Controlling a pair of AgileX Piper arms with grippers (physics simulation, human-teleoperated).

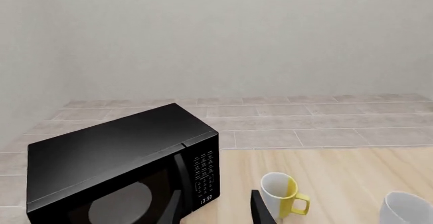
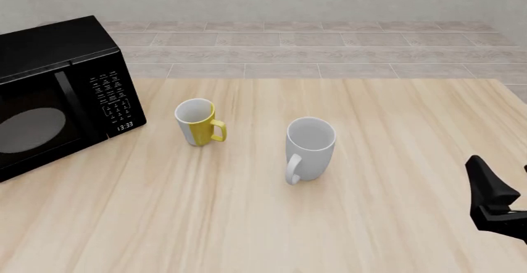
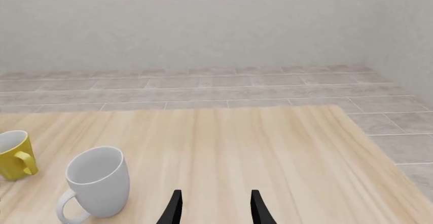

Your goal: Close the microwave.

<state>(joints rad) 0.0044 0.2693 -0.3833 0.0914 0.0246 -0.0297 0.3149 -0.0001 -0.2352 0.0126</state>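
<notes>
The microwave [image 2: 58,94] is a glossy black box at the far left of the wooden table. Its windowed door lies flush with the front, and the pale round plate shows through the glass. The keypad and the clock display are on its right side. In the left wrist view the microwave [image 1: 121,163] is close ahead, and my left gripper [image 1: 216,211] is open and empty, just short of the keypad corner. My right gripper [image 3: 215,209] is open and empty over bare table at the near right. Part of it shows in the front view [image 2: 492,193].
A yellow mug [image 2: 197,121] stands just right of the microwave. A larger white mug [image 2: 310,148] stands near the table's middle. Both also show in the left wrist view, the yellow mug [image 1: 284,193] beside my left fingers. A tiled floor and a pale wall lie beyond the table's far edge.
</notes>
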